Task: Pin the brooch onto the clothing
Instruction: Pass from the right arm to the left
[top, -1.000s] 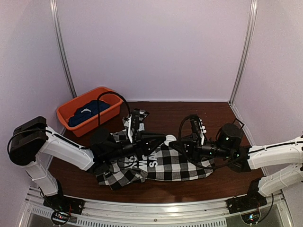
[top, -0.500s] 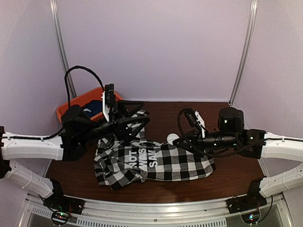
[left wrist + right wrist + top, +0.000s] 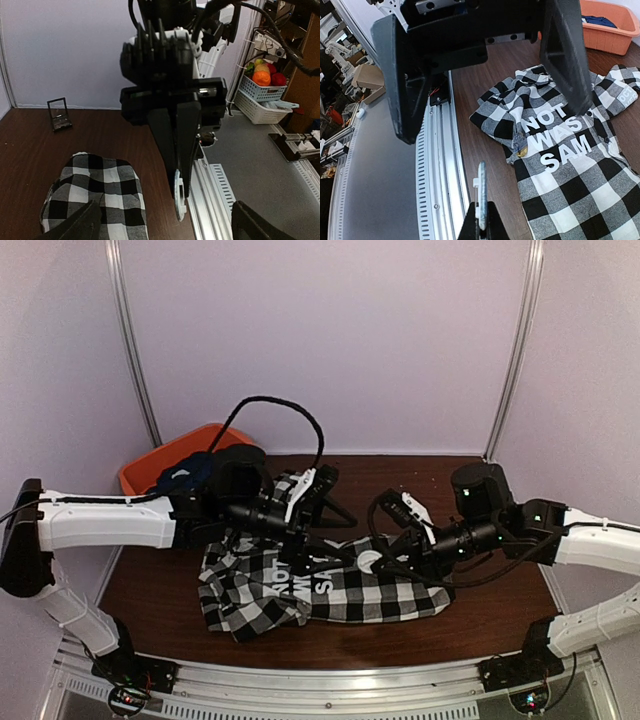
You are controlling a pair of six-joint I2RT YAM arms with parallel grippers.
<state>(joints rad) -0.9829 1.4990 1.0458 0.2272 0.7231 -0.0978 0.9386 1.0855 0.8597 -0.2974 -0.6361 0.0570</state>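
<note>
The clothing (image 3: 350, 590) is a black-and-white checked shirt, lying crumpled on the table with its white lettering (image 3: 559, 136) facing up. My right gripper (image 3: 378, 562) is shut on the brooch (image 3: 481, 196), a flat white disc with a clip on its back, held edge-up just above the shirt's right half. In the left wrist view the brooch (image 3: 178, 196) hangs at the tip of the right gripper's fingers. My left gripper (image 3: 333, 502) hovers open over the shirt's upper edge and faces the right gripper with nothing between its fingers (image 3: 75, 225).
An orange tub (image 3: 140, 472) holding a dark navy garment (image 3: 185, 475) stands at the back left. A small gold-and-blue item (image 3: 521, 148) sits on the shirt beside the lettering. A small black stand (image 3: 59, 114) is on the table. The metal rail (image 3: 442, 165) runs along the near edge.
My left gripper let go of the brooch, opened wide, lifted, then swung right to face the right gripper. The right gripper shifted slightly right and down with the brooch.
</note>
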